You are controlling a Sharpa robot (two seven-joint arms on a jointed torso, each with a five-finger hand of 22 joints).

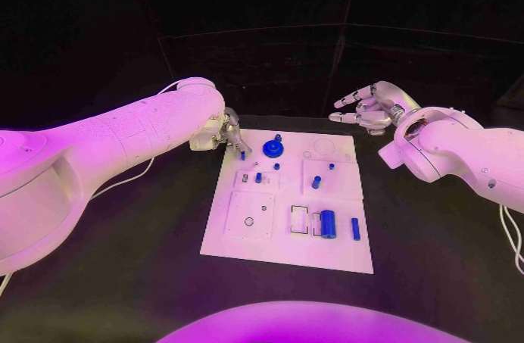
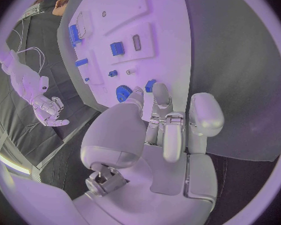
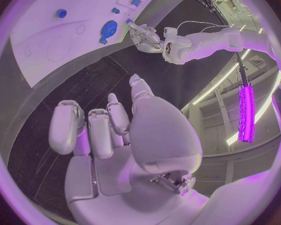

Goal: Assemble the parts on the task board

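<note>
The white task board (image 1: 286,241) lies in the middle of the black table. A blue gear (image 1: 273,148) stands near its far edge; the left wrist view shows the blue gear (image 2: 122,93) just beyond my fingertips. My left hand (image 1: 226,133) hovers over the board's far left corner and has its thumb and finger around a small blue part (image 2: 150,85), not yet pinching it, close to the board. My right hand (image 1: 369,107) hangs above the table past the board's far right corner, fingers spread and holding nothing. The right wrist view shows the board (image 3: 47,40) and the left hand (image 3: 147,36).
More blue parts lie on the board: a thick cylinder (image 1: 328,224) and a thin peg (image 1: 355,229) near the front right, a short piece (image 1: 316,182) in the middle, and a small one (image 1: 259,178) to its left. Black table surrounds the board.
</note>
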